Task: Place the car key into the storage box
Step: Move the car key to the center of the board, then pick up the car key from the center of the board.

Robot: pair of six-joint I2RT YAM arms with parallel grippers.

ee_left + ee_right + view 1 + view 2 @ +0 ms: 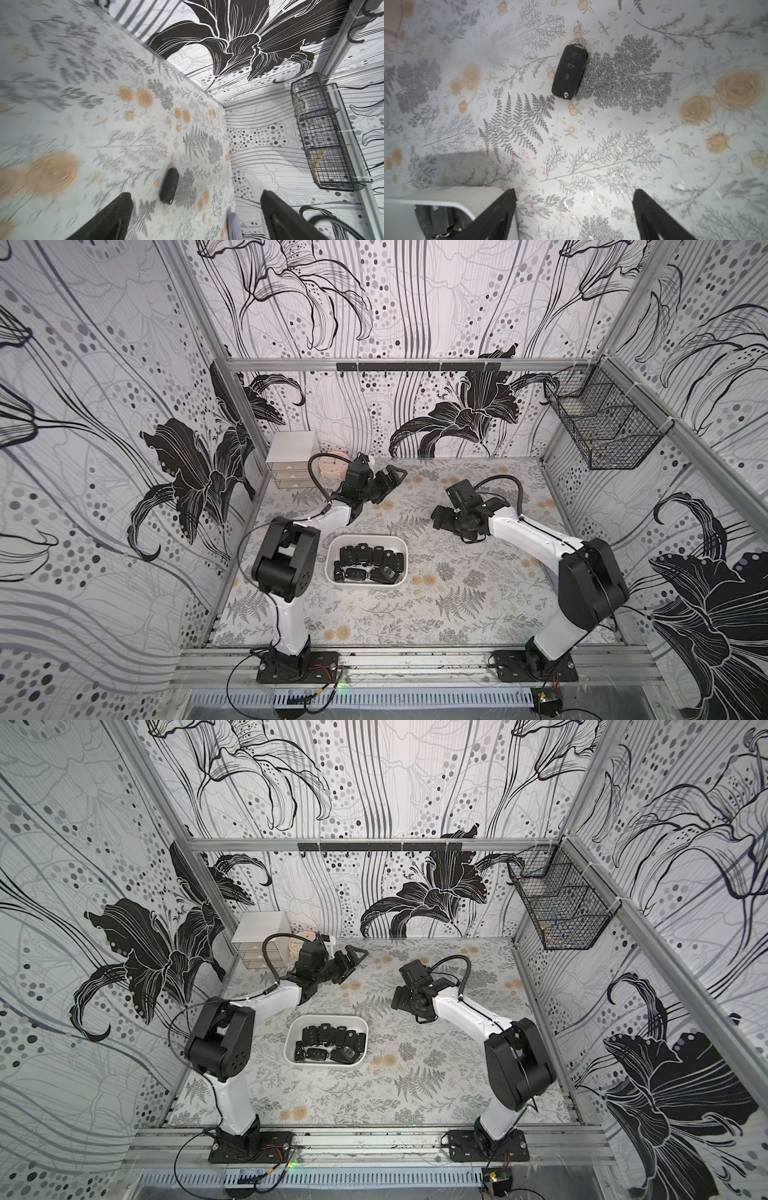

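Note:
A black car key (570, 71) with three buttons lies flat on the floral table cover, apart from my open right gripper (574, 190), whose jaws are empty. The blurred left wrist view shows the same car key (169, 185) on the cover, beyond my open, empty left gripper (195, 193). I cannot make the key out in either top view. The white storage box (365, 536) (326, 1016) sits mid-table between the arms and holds several black key fobs (365, 564). Its corner (446, 197) lies beside one right finger. The left gripper (392, 481) hovers at the back and the right gripper (440, 518) right of centre.
A small grey three-drawer cabinet (291, 464) and a peach clock (330, 466) stand in the back left corner, close behind the left arm. A black wire basket (602, 427) hangs on the right wall. A black hook rail (415, 366) runs along the back wall.

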